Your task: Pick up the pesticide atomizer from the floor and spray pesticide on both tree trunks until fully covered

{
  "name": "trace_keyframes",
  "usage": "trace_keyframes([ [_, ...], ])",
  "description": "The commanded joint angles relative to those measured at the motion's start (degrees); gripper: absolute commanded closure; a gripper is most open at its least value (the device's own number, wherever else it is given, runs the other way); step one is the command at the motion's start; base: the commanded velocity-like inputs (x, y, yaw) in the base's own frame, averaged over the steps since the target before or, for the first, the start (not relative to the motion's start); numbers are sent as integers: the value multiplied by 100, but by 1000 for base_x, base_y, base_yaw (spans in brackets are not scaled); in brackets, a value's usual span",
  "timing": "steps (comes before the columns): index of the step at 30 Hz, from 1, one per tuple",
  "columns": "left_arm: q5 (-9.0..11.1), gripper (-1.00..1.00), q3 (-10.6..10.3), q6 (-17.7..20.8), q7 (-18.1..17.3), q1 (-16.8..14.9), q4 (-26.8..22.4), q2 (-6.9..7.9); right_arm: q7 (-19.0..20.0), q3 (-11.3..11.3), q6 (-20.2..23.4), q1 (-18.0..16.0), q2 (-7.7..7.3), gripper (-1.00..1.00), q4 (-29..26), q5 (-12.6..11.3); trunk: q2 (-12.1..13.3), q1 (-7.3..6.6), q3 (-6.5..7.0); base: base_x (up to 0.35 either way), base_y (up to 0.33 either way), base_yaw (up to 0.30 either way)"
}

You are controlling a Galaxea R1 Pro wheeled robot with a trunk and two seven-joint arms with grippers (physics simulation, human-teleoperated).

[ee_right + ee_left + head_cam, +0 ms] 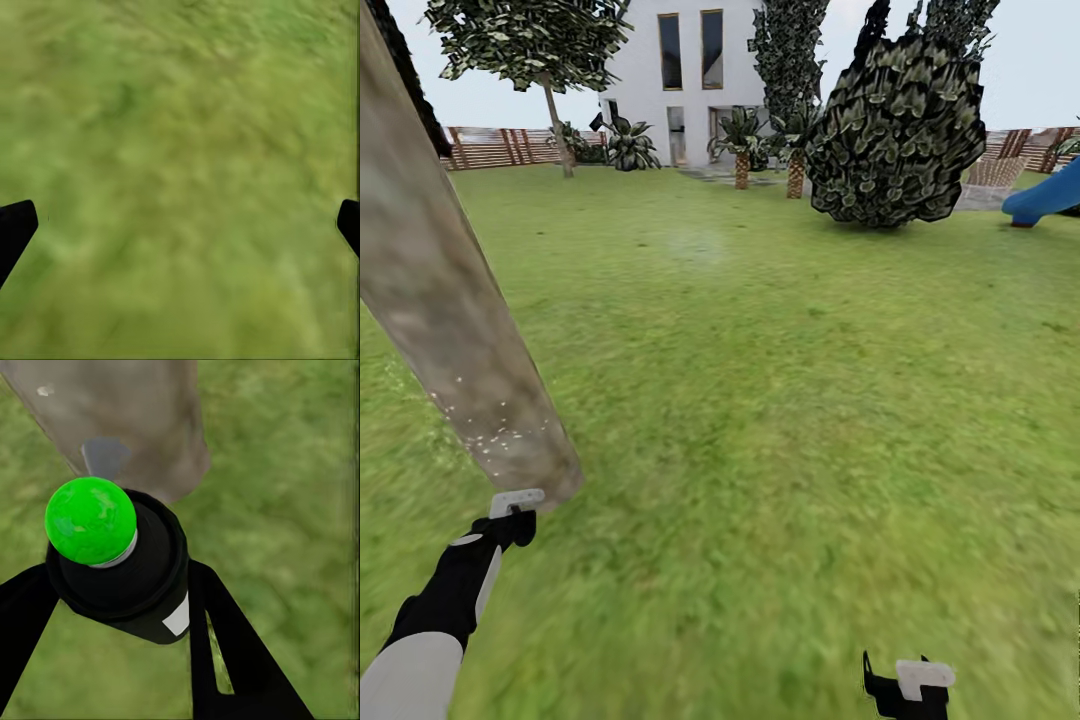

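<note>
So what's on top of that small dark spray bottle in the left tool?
A round bright green ball caps the small dark spray bottle; it hides whatever lies beneath it.

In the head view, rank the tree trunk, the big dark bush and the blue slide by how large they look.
1. Tree trunk, largest, though it stands closest to the camera, which inflates it.
2. Dark bush, farther back.
3. Blue slide, smallest, cut off by the picture's edge, so its full size is unsure.

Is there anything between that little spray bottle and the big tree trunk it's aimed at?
Nothing visible. The left gripper holds the pesticide atomizer right by the base of the tree trunk, with only open air and grass between them. White specks already dot the lower bark.
</note>
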Motion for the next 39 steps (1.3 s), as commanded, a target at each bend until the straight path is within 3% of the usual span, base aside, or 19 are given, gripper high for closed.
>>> trace_keyframes([
  [1,0,100,1,2,0,-2,-4,0,0,0,0,0,0,-100,2,0,0,0,0,181,-239,0],
  [8,-21,100,26,7,27,-1,-15,5,0,0,0,0,9,-100,4,0,0,0,0,65,-259,210],
  [12,-14,100,21,6,571,-3,-15,22,0,0,0,0,9,-100,5,3,0,0,0,0,-157,276],
  [17,-21,100,28,-1,647,-3,-24,9,0,0,0,0,9,-100,5,1,0,0,0,112,-34,176],
  [21,-2,100,-4,19,986,-3,5,4,3,0,0,0,9,-100,5,1,0,0,0,302,-110,2],
  [23,-1,100,-20,151,1005,-3,41,1,1,0,0,0,9,-100,4,2,0,0,0,325,-32,0],
  [26,-8,100,-25,662,995,-3,10,0,0,0,0,0,9,-100,4,0,0,0,0,333,-4,154],
  [39,-9,100,-34,702,993,-3,-24,-35,2,0,0,0,9,-100,3,0,0,0,0,21,-209,197],
])
